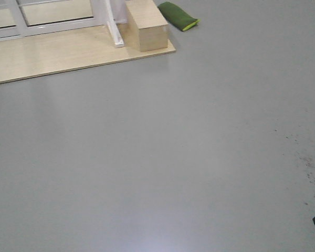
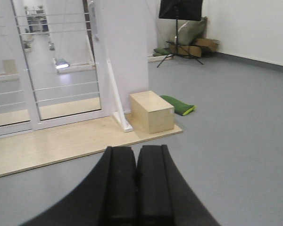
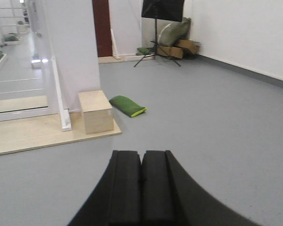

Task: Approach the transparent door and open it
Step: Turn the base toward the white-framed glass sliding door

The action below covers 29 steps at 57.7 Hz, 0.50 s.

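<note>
Your door (image 2: 61,66) stands upright, long axis vertical, face toward you, on the platform's (image 2: 61,141) back edge; grey floor (image 2: 226,132) ahead. Closed, empty: left gripper (image 2: 136,188), right gripper (image 3: 141,188).

The floor (image 1: 173,157) is plain grey, with a few dark specks at its right. The platform (image 1: 52,52) and the box (image 1: 147,23) are pale wood with faint grain. The cushion (image 1: 177,16) is dark green with a yellow-green edge. The transparent door (image 2: 61,89) has a white frame and thin white bars. The left gripper's fingers (image 2: 122,183), the right gripper's fingers (image 3: 127,183) and the stand (image 3: 162,9) are black.
</note>
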Available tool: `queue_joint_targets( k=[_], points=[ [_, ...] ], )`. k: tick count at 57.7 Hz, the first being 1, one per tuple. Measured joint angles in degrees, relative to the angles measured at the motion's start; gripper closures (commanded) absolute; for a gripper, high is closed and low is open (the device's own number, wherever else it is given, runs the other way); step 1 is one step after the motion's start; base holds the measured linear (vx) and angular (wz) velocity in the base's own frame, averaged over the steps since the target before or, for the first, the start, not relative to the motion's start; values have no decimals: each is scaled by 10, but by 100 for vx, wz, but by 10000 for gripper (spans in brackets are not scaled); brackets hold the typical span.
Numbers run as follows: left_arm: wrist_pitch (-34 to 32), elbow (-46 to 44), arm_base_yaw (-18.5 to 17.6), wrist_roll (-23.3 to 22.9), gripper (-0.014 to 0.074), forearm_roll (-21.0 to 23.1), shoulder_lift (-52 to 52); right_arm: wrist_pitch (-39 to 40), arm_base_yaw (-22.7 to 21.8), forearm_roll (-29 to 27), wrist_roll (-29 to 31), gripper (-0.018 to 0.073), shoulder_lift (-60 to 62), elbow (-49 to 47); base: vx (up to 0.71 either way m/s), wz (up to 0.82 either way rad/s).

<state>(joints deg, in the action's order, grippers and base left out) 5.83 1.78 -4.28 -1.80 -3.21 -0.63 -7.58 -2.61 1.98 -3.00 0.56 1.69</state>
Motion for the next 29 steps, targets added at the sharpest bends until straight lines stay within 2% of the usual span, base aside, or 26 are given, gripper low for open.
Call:
queue_joint_targets(
  k=[16,29],
  points=[
    [0,0,0,0,603,0,0,0,0,0,0,565,0,0,36,57],
    [0,0,0,0,603,0,0,0,0,0,0,565,0,0,37,43]
  ],
)
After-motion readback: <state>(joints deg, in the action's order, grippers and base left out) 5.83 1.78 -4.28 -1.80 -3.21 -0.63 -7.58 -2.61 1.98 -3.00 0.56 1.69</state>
